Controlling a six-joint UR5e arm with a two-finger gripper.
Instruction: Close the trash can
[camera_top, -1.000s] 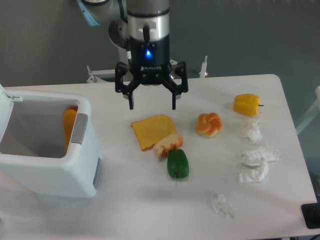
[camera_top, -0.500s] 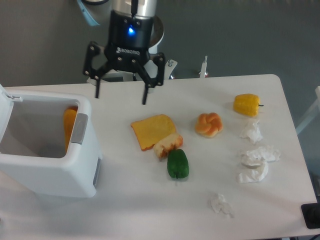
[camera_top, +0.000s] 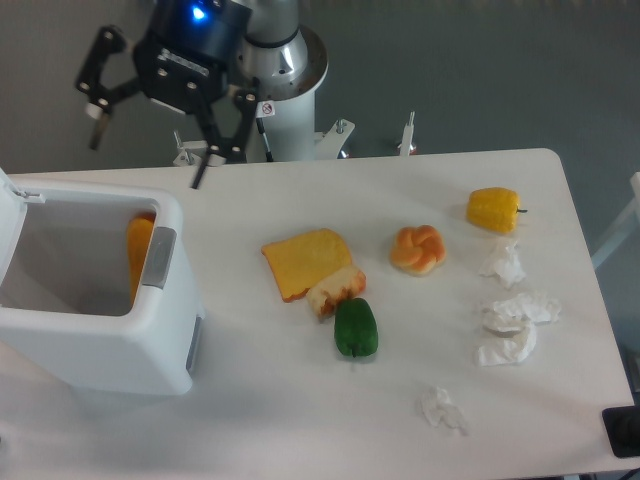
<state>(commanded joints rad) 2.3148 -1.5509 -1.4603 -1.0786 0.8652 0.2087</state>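
White table (camera_top: 300, 410) carries the open trash can (camera_top: 95, 300) at left; upper left, the gripper (camera_top: 146, 160) hangs spread wide, holding nothing.

Setting: robot-manipulation lab bench. Indicated by:
- White table (camera_top: 300, 420) with rounded corners, set against a plain grey wall.
- Metal arm pedestal (camera_top: 285, 105) bolted at the table's far edge, flanked by clamp brackets.
- Toy food laid out on the table: bread slice (camera_top: 304, 262) near its middle, green pepper (camera_top: 355, 328) just nearer than the bread, bun (camera_top: 417, 249) right of the bread, yellow pepper (camera_top: 493, 209) toward the far right corner.
- Crumpled paper wads (camera_top: 514, 318) along the table's right side.
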